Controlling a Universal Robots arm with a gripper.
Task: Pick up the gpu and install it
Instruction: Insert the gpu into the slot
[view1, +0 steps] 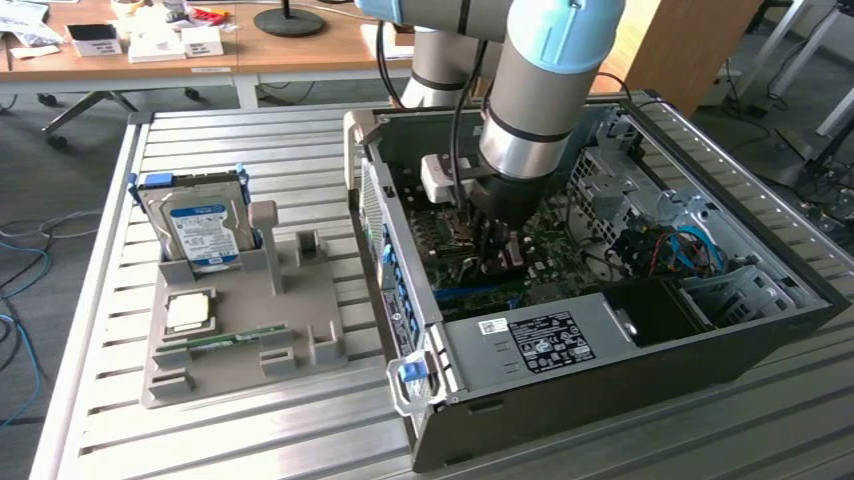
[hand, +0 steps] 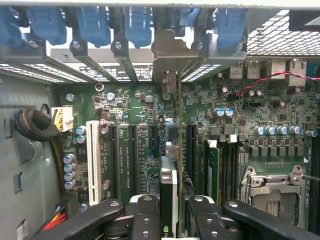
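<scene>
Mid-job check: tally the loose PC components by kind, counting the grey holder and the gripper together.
Hard drive: 1
CPU: 1
Memory stick: 1
GPU, held in the gripper: 1
Total: 4

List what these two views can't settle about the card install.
- Thin green gpu card, wrist view: seen edge-on, lower edge behind the black jaws; seating in the slot unclear.
- Gripper, exterior view: arm partly hides the grip.
</scene>
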